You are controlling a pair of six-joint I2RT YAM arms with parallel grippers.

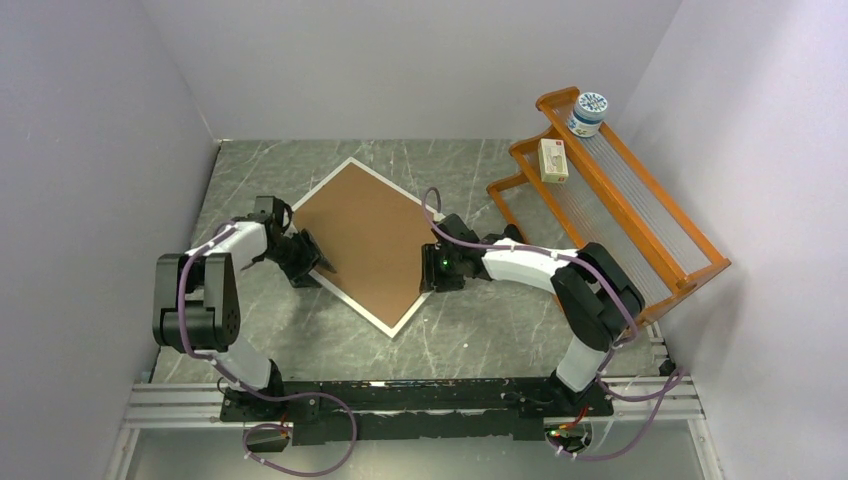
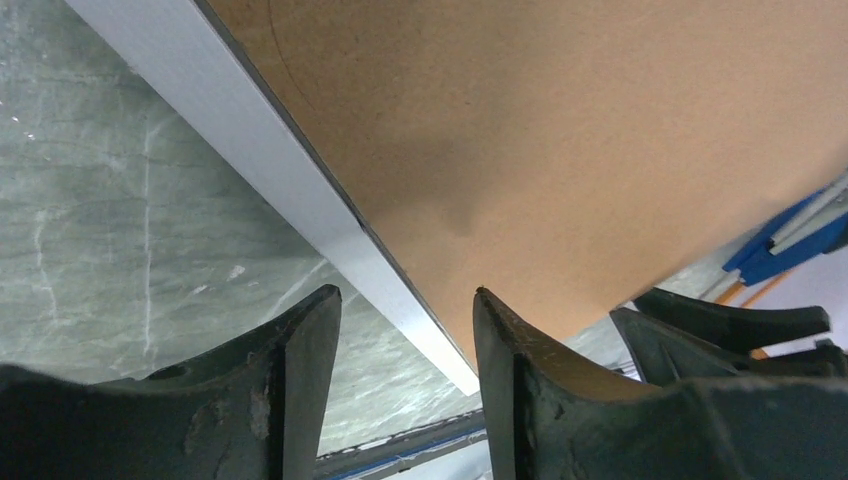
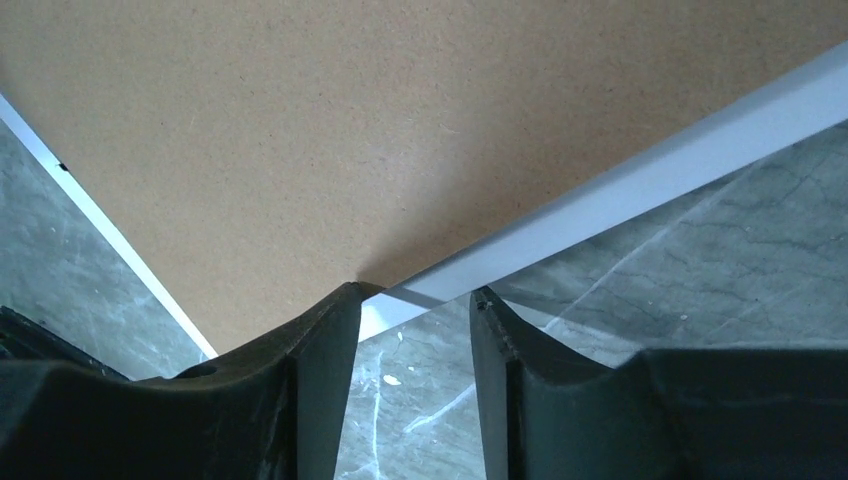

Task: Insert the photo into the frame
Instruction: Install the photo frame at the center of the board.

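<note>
The frame (image 1: 385,181) lies flat in the middle of the table, turned like a diamond, with a thin silvery-white rim. A plain brown backing board (image 1: 365,240) fills it. The photo is hidden. My left gripper (image 1: 318,258) is open at the frame's lower-left edge. In the left wrist view it (image 2: 405,295) straddles the rim (image 2: 250,150), one fingertip over the board (image 2: 550,130). My right gripper (image 1: 432,270) is open at the frame's right edge. In the right wrist view it (image 3: 415,292) has the rim (image 3: 640,170) just past its fingertips, beside the board (image 3: 350,120).
An orange wooden rack (image 1: 620,200) stands at the back right, holding a round jar (image 1: 587,113) and a small box (image 1: 553,160). Grey walls close in on the left, the back and the right. The marble tabletop (image 1: 480,330) shows around the frame.
</note>
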